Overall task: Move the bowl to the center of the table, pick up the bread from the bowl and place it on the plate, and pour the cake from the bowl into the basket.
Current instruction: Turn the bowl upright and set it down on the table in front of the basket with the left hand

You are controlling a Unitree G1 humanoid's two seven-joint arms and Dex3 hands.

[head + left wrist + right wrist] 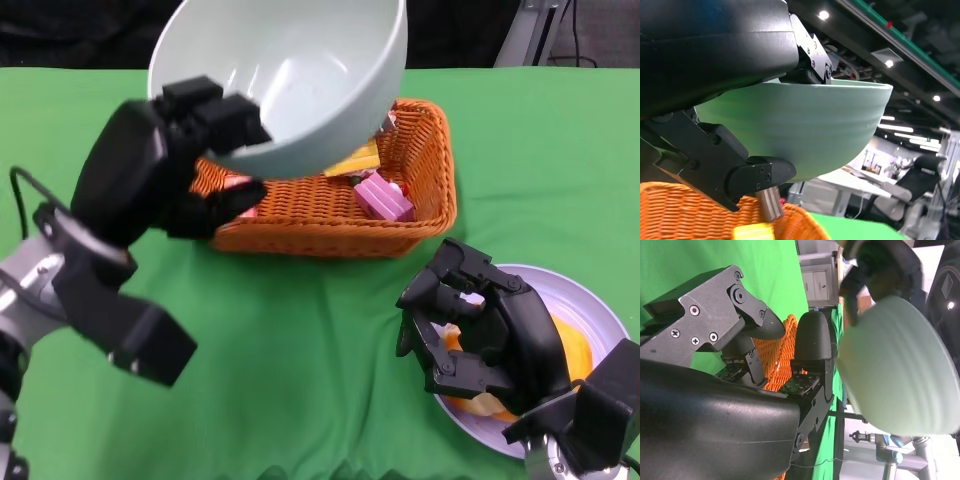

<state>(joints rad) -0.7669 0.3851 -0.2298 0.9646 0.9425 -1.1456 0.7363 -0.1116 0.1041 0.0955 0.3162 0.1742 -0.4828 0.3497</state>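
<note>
Left hand [190, 150] grips the tilted bowl [290, 75] over the far basket [420, 190] holding cake [383, 197]; right hand [480, 330], fingers curled on nothing, hovers over the plate [590, 300] near right.

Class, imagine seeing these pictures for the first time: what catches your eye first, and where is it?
The pale green bowl, tipped up empty over the orange basket in the left robot hand. Next, the pink cake lying in the basket, and the right robot hand over the plate at lower right.
</note>
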